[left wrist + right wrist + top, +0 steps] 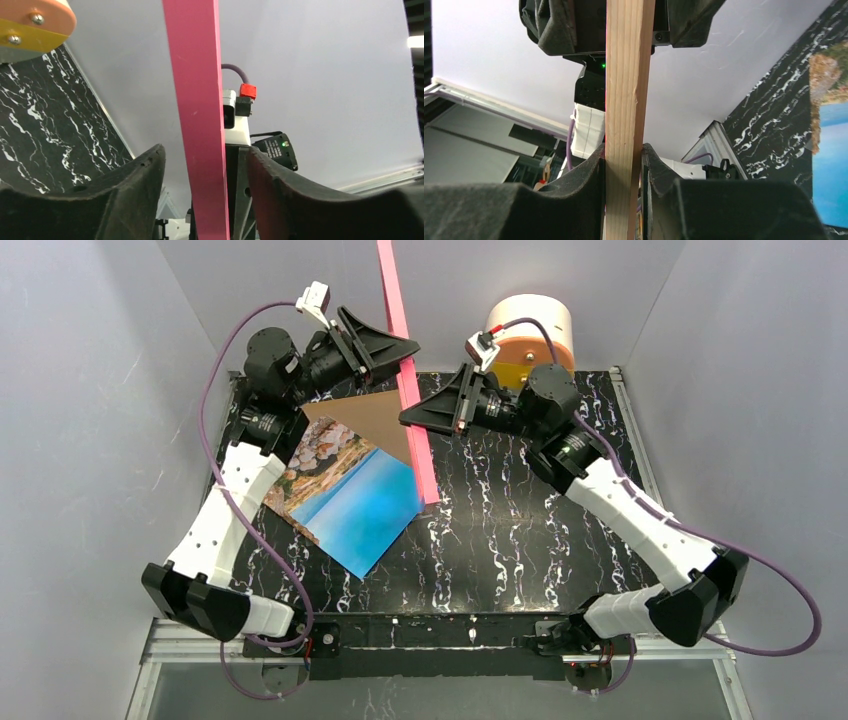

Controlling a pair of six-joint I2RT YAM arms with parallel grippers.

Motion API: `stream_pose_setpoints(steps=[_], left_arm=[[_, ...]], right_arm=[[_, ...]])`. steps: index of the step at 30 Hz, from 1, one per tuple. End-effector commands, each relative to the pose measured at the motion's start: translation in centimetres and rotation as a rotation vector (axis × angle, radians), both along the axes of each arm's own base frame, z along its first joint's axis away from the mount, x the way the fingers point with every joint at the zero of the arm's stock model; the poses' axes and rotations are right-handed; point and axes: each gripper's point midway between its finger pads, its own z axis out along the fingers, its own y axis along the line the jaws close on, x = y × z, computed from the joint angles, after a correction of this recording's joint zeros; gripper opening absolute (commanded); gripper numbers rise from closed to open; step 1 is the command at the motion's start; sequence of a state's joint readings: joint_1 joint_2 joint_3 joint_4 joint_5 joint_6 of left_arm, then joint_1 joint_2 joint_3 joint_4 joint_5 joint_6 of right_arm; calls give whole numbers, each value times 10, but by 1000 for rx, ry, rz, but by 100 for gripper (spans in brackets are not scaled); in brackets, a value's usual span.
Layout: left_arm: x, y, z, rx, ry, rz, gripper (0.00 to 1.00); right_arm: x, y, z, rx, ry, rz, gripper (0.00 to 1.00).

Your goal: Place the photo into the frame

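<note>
Frame (409, 380): is held in the air, edge-on, at about 12 o'clock over the table (520, 530), pink rim facing the overhead camera, lower end hanging over the photo's right corner.
Photo (350, 502): lies face up at about 10 o'clock, coast scene showing, one corner lapping a brown board (372, 420) behind it.
Right gripper (624, 160): fingers narrow and pressed on the frame's wood-coloured rim from both sides; it is holding the frame.
Left gripper (205, 190): fingers apart with daylight on both sides of the pink rim, straddling it without touching.
Step in hand: likely passing or steadying the frame between the arms before it is laid flat, back up.
Doing it well: keep the right grip firm until the left pads meet the rim squarely; lower the frame slowly, so its bottom corner neither skids nor scuffs the photo.
Hidden: the pane and the frame's far rim, since only an edge shows; its top is cut off overhead.
Unclear: what the round cream and orange object (530, 335) at 1 o'clock is.
</note>
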State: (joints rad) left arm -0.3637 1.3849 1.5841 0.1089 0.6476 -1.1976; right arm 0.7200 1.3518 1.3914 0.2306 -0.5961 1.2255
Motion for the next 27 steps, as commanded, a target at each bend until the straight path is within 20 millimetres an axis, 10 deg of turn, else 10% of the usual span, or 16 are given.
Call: stream_pose_setpoints(steps=[1, 10, 27], left_arm=[[-23, 8, 9, 32, -120, -6, 65], [-20, 4, -34, 115, -62, -35, 91], [-18, 28, -92, 386, -36, 79, 95]], right_arm=[[-18, -33, 45, 58, -170, -108, 1], [-4, -59, -12, -150, -52, -293, 1], [-27, -122, -140, -675, 142, -394, 1]])
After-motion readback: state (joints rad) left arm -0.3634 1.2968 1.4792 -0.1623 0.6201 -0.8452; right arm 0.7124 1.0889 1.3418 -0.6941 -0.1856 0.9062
